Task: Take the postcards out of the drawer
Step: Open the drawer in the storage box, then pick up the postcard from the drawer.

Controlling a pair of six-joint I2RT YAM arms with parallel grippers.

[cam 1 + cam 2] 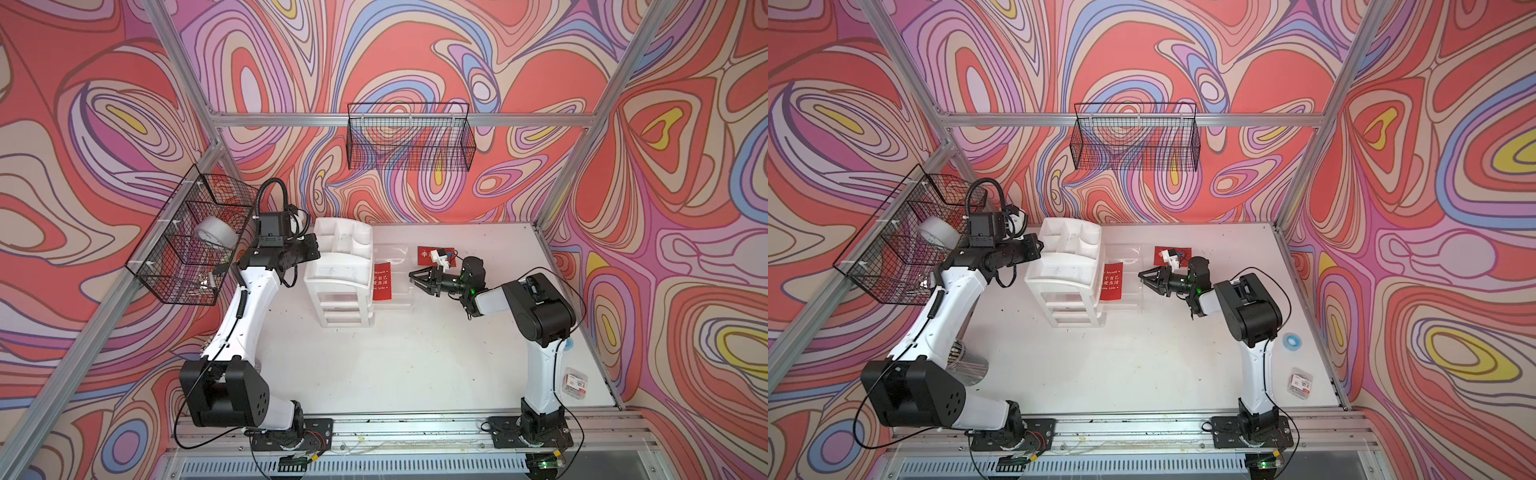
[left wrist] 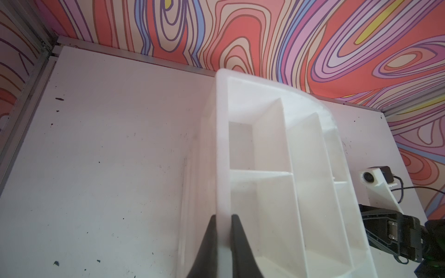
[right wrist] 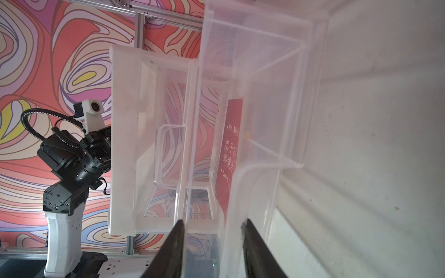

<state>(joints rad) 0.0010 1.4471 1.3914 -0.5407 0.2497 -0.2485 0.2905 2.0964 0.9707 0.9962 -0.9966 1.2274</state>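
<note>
Left gripper point(image 2: 224, 216): its two black fingers are pressed shut on a thin wall of the white organizer point(image 2: 272, 149), with one finger on each side of the wall
Right gripper point(image 3: 213, 221): its fingers stand apart with the front edge of the drawer point(image 3: 265, 72) between them; I cannot tell if they squeeze it or only sit around it
Drawer: clear plastic; it sticks out of the organizer toward the right fingers, and its front is right at their tips
Red postcard point(image 1: 382, 280): it has white writing and lies flat in the drawer, just past the right fingertips, between them and the organizer; both top views show it
Second red postcard point(image 1: 426, 254): it lies on the white table point(image 1: 415, 365), outside the drawer, close behind the right fingers toward the back wall; the right wrist camera hides part of it
Small clear box point(image 1: 575, 384): it sits on the table by the right arm's lower part, far from both sets of fingers
</note>
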